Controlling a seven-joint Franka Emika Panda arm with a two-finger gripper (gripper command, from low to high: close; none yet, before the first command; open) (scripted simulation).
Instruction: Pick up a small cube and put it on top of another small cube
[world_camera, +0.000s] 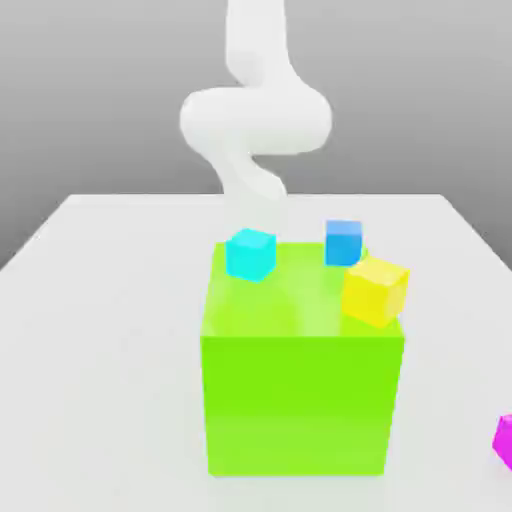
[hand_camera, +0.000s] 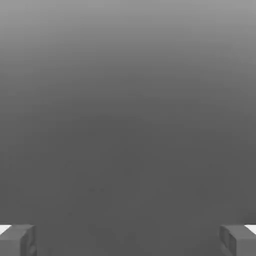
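The small cube (world_camera: 504, 440) is bright magenta and lies on the white table at the exterior view's lower right, cut off by the picture's edge. In the hand view my gripper (hand_camera: 128, 241) is open, its two grey fingertips (hand_camera: 17, 240) far apart with nothing between them and only a plain grey background ahead. My white arm (world_camera: 255, 120) rises behind the big green block, well away from the magenta cube.
A big green block (world_camera: 300, 400) stands in the middle of the white table (world_camera: 90, 330). A cyan cube (world_camera: 250, 253), a blue cube (world_camera: 343, 242) and a yellow cube (world_camera: 375, 290) show at its top; whether they rest on it or lie behind it I cannot tell.
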